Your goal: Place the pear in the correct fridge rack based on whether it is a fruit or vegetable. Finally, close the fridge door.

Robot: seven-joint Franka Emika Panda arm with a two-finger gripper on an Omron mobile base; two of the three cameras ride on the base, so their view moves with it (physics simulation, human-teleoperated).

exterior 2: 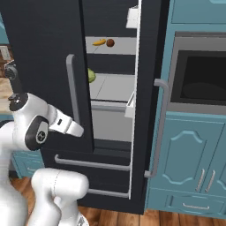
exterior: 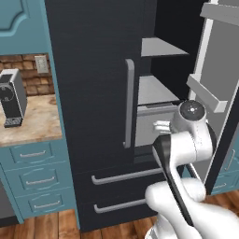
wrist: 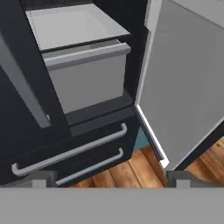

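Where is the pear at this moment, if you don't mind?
In the right base view, the pear lies on the fridge rack, just right of the banana.

no readable text, labels, brands or numbers anywhere, fridge [exterior: 93, 93] doors plain dark, coffee machine [exterior: 11, 98] left of fridge unmarked, oven [exterior 2: 198, 75] right of fridge unmarked, wall outlet [exterior: 42, 64] blank

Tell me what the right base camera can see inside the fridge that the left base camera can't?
Right base view: the pear lies on the upper fridge rack beside a banana, and a green leafy vegetable sits on the lower shelf. Left base view: a coffee machine stands on the counter. Both show the fridge door open and the grey drawer below the shelves.
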